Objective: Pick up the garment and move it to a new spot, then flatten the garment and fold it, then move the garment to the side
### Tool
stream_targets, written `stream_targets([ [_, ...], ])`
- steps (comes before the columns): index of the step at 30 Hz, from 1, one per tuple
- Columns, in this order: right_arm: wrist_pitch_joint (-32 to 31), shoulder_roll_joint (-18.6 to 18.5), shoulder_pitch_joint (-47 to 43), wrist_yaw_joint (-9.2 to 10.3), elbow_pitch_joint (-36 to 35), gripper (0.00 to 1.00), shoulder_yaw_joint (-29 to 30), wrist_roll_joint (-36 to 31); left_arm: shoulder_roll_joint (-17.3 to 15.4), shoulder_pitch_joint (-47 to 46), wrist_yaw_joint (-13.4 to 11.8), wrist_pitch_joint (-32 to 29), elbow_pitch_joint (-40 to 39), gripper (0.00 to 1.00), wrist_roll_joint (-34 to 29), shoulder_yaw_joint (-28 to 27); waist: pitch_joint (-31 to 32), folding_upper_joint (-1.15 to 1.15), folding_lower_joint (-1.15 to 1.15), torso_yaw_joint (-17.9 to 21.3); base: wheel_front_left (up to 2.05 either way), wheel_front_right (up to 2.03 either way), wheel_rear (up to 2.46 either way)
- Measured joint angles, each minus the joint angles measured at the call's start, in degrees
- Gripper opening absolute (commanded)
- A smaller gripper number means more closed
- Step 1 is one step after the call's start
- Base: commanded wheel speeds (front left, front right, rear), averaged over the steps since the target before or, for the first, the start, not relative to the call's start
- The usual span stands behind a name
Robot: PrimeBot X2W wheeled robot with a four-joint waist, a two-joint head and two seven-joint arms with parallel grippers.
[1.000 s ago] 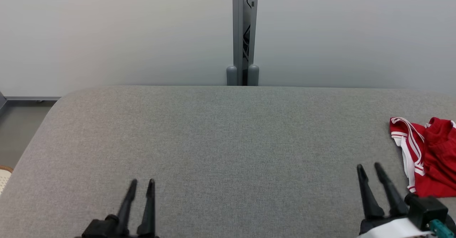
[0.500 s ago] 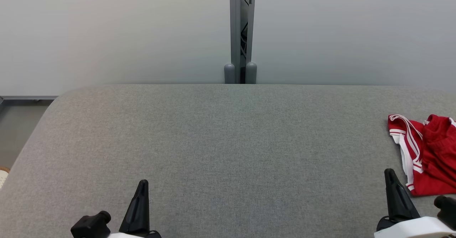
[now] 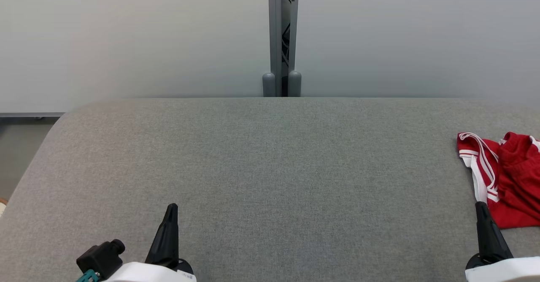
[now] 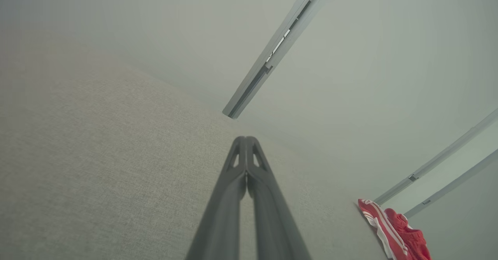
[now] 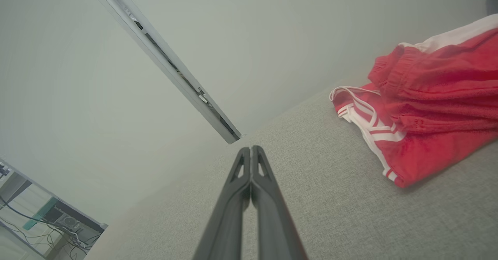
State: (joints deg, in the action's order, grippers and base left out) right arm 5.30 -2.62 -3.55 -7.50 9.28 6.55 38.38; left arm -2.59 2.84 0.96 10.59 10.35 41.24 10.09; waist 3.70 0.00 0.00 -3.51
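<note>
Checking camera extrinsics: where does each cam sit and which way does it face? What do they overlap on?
Head: on the head, facing forward and down over the table to the wall; left tool lower left, right tool lower right.
Left wrist: on that wrist, looking along its shut tool across the table.
Right wrist: likewise along its shut tool, garment near.
Shared: all three show the garment and post.

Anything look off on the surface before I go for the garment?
The garment lies bunched at the right of the surface, partly cut off in the head view. Left claw and right claw are shut, empty. No damage seen.
</note>
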Motion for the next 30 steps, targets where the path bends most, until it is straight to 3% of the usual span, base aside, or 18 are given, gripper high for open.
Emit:
stream_targets([
  [30,-7.6,0.0,-1.4,0.01,-2.9,0.0,6.6,23.0,0.0,-4.7,2.5,-3.5,2.5,0.0,21.7,1.2,-1.2,0.0,0.0,1.1,0.0,0.0,0.0],
])
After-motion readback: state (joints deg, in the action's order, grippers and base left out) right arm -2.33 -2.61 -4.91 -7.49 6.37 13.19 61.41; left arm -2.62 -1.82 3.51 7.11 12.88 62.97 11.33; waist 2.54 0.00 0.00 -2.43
